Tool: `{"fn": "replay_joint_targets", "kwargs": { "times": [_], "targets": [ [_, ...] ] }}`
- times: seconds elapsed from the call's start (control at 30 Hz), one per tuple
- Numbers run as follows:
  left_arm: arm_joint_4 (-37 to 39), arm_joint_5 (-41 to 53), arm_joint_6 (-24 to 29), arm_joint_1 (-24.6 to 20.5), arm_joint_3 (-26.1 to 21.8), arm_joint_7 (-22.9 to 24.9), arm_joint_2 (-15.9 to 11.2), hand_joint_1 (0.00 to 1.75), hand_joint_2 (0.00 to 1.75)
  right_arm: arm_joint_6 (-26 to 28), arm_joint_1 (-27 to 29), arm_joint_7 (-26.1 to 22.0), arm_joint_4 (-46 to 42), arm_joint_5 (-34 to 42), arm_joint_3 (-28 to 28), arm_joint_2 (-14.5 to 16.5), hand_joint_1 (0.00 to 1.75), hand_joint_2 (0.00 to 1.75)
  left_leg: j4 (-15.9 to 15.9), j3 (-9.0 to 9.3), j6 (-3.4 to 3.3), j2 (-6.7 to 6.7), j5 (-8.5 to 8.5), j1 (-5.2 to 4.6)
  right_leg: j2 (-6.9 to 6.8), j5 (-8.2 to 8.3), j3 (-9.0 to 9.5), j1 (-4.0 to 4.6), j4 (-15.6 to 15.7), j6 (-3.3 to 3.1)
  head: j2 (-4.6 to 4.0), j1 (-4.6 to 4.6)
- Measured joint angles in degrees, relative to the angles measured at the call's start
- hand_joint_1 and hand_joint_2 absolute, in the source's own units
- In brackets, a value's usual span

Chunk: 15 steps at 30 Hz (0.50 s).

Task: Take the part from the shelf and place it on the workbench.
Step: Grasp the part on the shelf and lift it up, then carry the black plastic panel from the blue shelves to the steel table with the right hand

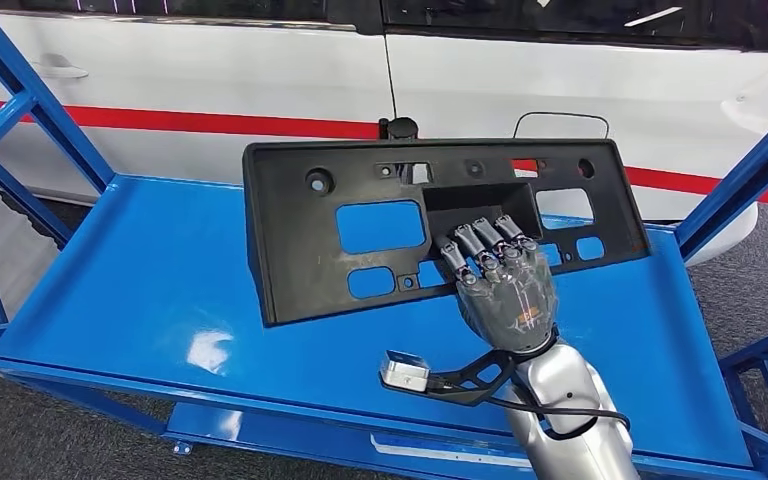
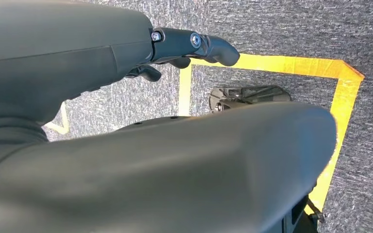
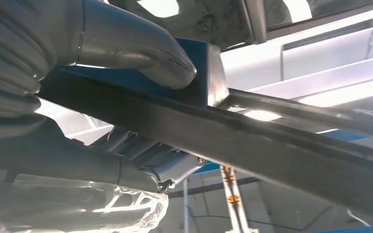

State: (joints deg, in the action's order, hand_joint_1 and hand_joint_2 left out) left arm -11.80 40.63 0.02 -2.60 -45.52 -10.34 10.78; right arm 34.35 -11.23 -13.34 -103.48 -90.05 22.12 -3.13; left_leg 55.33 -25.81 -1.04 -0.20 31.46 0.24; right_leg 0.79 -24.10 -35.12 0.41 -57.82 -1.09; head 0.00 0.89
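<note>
Part (image 1: 400,225), black and tilted, sits gripped at its near edge in my right hand (image 1: 505,285) above the blue counter (image 1: 140,300); my left hand is open and empty.

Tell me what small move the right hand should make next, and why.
Probably lift a little: the right hand already grips the black part at its lower edge, thumb under and fingers over, while the part is held tilted above the blue surface.

You have the part (image 1: 380,235) held up above mid-desk (image 1: 140,300), nearer the far edge; the right hand (image 1: 500,280) grips its near edge, right of centre.
</note>
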Motion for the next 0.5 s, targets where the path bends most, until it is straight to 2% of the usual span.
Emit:
{"fn": "replay_joint_targets", "kwargs": {
  "times": [0.23,0.3,0.37,0.5],
  "targets": [
    [0.00,0.19,-0.33,-0.10,0.15,-0.34,0.02,0.00,0.00,-0.13,0.38,0.01,-0.01,0.02,-1.43,2.18,1.75,1.75,0.01,0.00,0.02,0.00,-0.02,-0.02,0.02,0.01,0.01,-0.02,-0.01,0.00,0.00,0.00],
    [0.00,0.85,-1.25,-0.17,0.38,-1.11,0.10,0.00,0.87,-0.88,-0.42,1.57,0.11,0.02,-0.85,2.28,1.75,1.75,0.00,-0.02,0.02,0.02,-0.02,-0.02,0.03,0.01,0.01,-0.03,-0.02,0.00,0.00,0.01],
    [0.00,1.99,-2.09,-0.33,0.82,-2.17,0.26,0.00,1.75,-2.06,-2.54,5.35,0.45,0.02,1.06,2.00,1.75,1.75,0.00,-0.03,0.02,0.04,-0.02,-0.03,0.05,0.01,0.00,-0.05,-0.02,0.00,0.00,0.00],
    [0.01,3.79,-2.51,-0.59,1.26,-2.71,0.98,0.00,1.75,-3.16,-7.64,12.09,1.72,0.02,7.18,1.49,1.75,1.75,0.01,-0.01,0.02,0.04,-0.02,-0.04,0.04,0.01,0.01,-0.05,-0.02,0.01,0.00,-0.01]
  ]
}}
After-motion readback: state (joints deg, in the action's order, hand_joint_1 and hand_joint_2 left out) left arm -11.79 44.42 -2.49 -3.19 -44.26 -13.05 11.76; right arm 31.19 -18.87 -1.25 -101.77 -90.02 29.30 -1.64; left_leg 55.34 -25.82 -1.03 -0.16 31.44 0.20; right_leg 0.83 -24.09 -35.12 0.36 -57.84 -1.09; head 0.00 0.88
